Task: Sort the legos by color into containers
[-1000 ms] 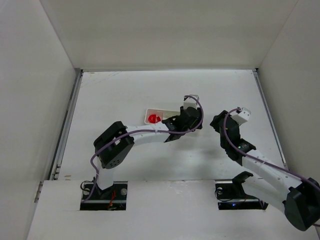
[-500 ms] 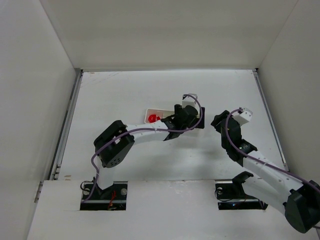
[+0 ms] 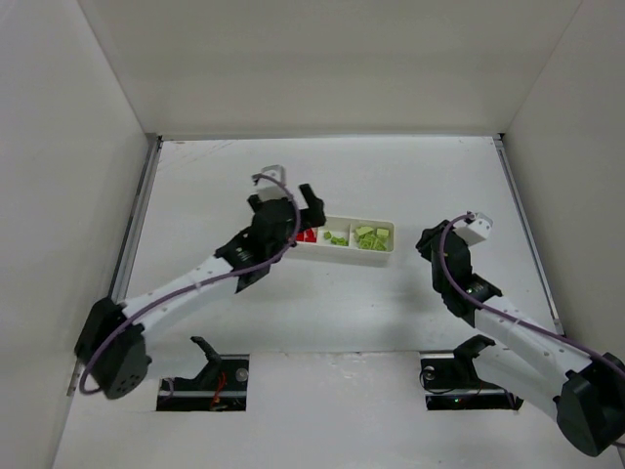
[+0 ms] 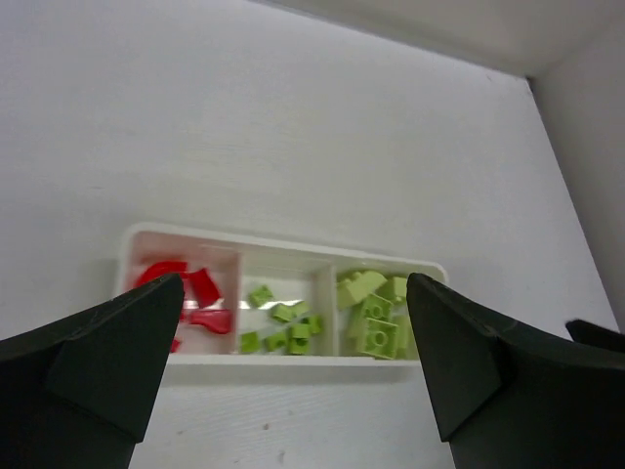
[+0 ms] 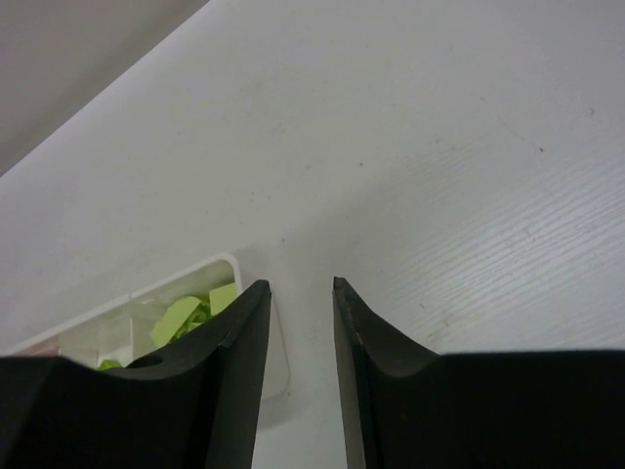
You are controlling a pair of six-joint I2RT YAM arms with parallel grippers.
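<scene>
The containers are three compartments of one white tray (image 3: 344, 253) at mid-table. Red legos (image 3: 307, 234) lie in its left compartment, small lime-green legos (image 3: 337, 237) in the middle one and bigger lime-green legos (image 3: 371, 237) in the right. In the left wrist view the tray (image 4: 293, 360) shows the red legos (image 4: 200, 298) and green legos (image 4: 376, 315). My left gripper (image 3: 287, 208) (image 4: 295, 283) hangs wide open and empty over the tray's left end. My right gripper (image 3: 431, 241) (image 5: 299, 285) is open by a narrow gap, empty, just right of the tray (image 5: 278, 373).
White walls close in the table on the left, far and right sides, and a metal rail (image 3: 132, 239) runs along the left edge. Bare white tabletop surrounds the tray.
My left arm has swung left to the tray's left end and its jaws have opened wide, uncovering the middle and right compartments. My right gripper's jaws have narrowed.
</scene>
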